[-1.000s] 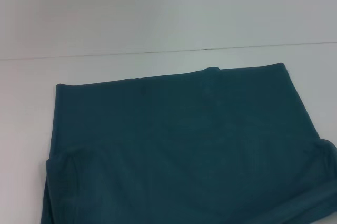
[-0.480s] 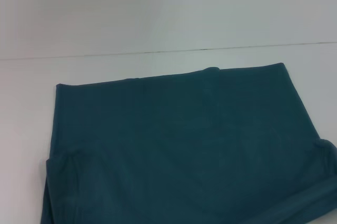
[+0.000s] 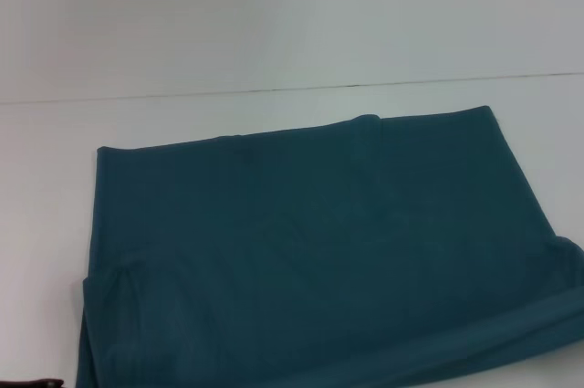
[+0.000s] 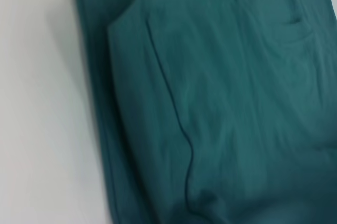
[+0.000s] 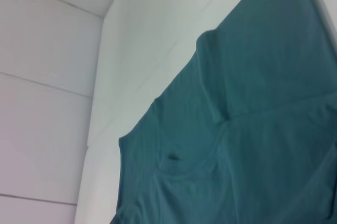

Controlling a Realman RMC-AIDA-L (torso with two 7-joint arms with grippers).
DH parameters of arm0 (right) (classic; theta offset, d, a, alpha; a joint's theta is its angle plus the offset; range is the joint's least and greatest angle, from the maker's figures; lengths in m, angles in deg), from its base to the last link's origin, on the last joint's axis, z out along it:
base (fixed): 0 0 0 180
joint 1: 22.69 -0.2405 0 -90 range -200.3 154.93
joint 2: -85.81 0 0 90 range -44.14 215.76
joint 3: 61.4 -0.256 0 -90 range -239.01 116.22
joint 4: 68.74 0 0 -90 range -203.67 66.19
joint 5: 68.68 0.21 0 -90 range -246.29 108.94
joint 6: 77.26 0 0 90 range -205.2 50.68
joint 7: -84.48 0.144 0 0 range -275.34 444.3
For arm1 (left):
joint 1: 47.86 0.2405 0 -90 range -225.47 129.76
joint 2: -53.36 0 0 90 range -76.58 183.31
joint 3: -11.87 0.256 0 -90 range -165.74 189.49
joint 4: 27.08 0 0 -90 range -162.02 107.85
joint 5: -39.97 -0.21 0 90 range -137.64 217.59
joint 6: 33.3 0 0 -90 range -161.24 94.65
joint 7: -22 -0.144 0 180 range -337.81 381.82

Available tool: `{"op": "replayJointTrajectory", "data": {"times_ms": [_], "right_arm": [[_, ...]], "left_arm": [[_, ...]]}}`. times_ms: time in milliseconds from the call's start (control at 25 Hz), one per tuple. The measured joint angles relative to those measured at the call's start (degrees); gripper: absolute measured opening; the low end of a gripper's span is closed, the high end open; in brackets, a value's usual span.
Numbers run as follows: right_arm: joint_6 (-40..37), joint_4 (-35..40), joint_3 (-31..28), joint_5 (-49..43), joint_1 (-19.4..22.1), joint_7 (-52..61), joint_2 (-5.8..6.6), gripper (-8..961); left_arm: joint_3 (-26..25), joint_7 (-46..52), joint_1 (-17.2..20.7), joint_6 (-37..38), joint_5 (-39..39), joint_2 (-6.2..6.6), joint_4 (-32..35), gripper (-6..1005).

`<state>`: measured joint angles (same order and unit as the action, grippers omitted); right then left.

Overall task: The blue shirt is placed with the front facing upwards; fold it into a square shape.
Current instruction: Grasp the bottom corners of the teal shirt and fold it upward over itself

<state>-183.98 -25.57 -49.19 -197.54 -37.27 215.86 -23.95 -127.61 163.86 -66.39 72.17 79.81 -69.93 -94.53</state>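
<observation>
White tabletop (image 3: 274, 123) fills your head view, with a thin dark seam running across it at about 12 o'clock of the cloth. Neither gripper shows its fingers in any view, so you cannot tell whether either hand is apart or together, nor whether it touches anything. A small dark object sits at the very 7 o'clock corner of the head view; you cannot tell what it is. Both wrist cameras look down on fabric, so both arms hang above the garment.

You have the blue shirt (image 3: 310, 242) in front of you, plain side up, occupying the centre and lower half of the head view and running off its lower edge. Its far edge is straight, with a small raised bump near 12 o'clock. Folded-in flaps show at 8 o'clock and 4 o'clock.

Your left wrist view shows the shirt (image 4: 221, 103) with a folded layer lying on top, its curved seam visible, and bare table along one side. Your right wrist view shows the shirt (image 5: 237, 129) with overlapping layers, a small dark mark, and white table beyond its edge.

Open table lies clear from 9 o'clock through 12 to 3 o'clock of the shirt.
</observation>
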Motion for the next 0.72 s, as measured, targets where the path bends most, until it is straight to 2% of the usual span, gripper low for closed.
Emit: {"op": "replayJointTrajectory", "data": {"times_ms": [160,360,720], "right_arm": [[0.25,-0.02,-0.27,0.02,-0.25,0.01,0.20,47],[0.72,-0.08,-0.32,0.02,-1.12,0.10,0.26,47],[1.10,-2.66,-6.04,0.10,-3.14,0.06,0.36,49]], "left_arm": [[-2.54,0.14,-0.08,1.38,0.25,0.05,-0.48,-1],[-3.22,0.94,-1.20,2.35,0.18,0.17,-0.29,-1],[-5.22,0.80,-5.15,1.03,0.37,2.08,3.96,-2]]}}
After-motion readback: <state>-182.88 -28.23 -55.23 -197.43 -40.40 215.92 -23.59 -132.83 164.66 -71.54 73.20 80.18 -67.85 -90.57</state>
